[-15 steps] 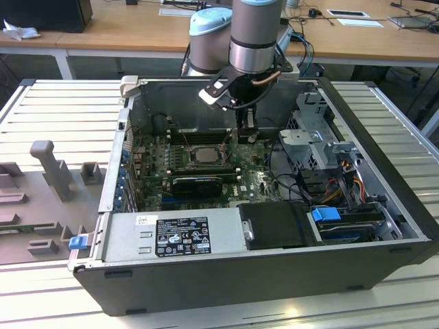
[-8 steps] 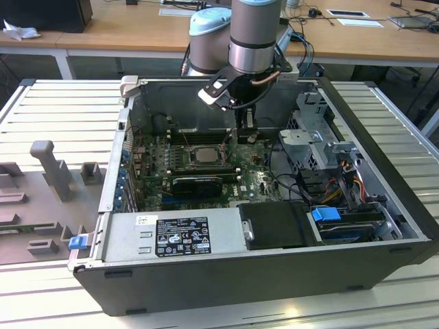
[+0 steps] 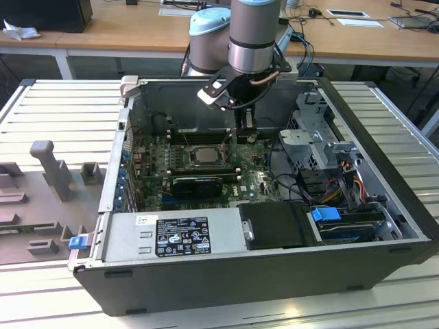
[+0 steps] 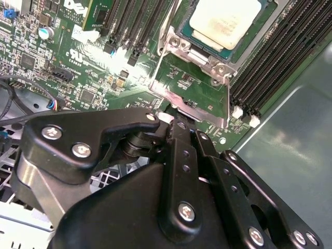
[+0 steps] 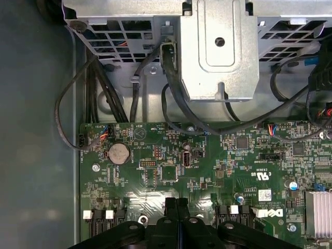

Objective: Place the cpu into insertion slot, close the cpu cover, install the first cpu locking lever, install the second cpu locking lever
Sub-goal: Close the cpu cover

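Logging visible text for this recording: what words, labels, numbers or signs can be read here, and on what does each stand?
Black label on the power supply: print too small to read.
White sticker beside it: unreadable.
White lettering on the motherboard: turned round and tiny, not legible enough to quote.
cpu top: no marking can be made out.
Nothing here can be quoted with confidence.

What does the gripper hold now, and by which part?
Nothing, it seems: the gripper is shut with its fingers together, the tips beside the edge of the cpu cover.
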You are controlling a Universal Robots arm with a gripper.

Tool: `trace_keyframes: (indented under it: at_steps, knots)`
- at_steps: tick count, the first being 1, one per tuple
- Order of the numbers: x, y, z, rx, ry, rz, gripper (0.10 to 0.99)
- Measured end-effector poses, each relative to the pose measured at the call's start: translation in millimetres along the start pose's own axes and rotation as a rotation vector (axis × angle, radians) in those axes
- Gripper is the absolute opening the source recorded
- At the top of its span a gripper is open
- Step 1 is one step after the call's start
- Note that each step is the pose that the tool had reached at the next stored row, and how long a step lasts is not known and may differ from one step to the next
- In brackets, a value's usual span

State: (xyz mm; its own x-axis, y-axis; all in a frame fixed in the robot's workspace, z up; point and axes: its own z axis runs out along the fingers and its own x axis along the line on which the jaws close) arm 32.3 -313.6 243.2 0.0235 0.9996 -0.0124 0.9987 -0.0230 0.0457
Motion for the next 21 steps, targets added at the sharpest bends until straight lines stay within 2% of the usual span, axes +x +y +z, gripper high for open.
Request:
trace_keyframes:
  at_steps: [17, 21]
  knots:
    - [-0.1, -2.6, -0.1, 0.0, 0.0, 0.0, 0.106]
    - [-0.1, -5.9, -0.3, 0.0, 0.0, 0.0, 0.106]
